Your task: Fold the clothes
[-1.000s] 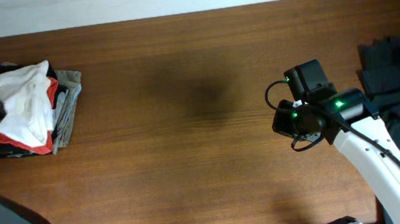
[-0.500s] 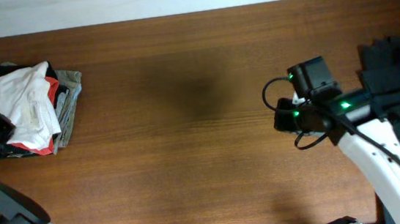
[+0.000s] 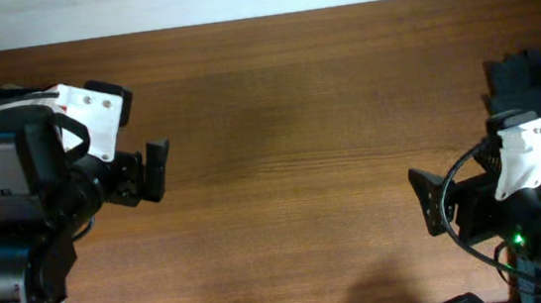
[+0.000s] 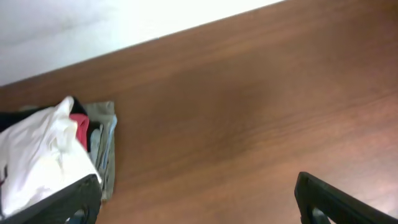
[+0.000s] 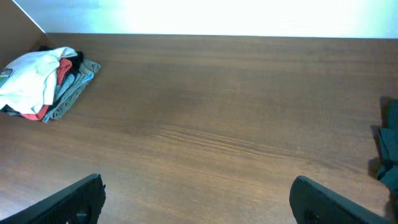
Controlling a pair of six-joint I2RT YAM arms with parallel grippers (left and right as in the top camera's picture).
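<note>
White shirt (image 5: 28, 78) is seen heaped on a pile of other garments (image 5: 71, 93) at the table's (image 5: 217, 124) far-left edge; left gripper (image 4: 198, 186) and right gripper (image 5: 198, 186) are held spread and empty; the shirt should be lifted clear and laid flat mid-table before folding.

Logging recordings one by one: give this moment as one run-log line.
white shirt: bunched atop garment pile | left gripper: open, empty | right gripper: open, empty

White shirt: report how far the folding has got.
Done: nothing tidy; the white shirt lies bunched atop the stacked clothes at the left end of the table. In hand: nothing; the left gripper and right gripper hang open and empty. Left: spread it out and fold it.
</note>
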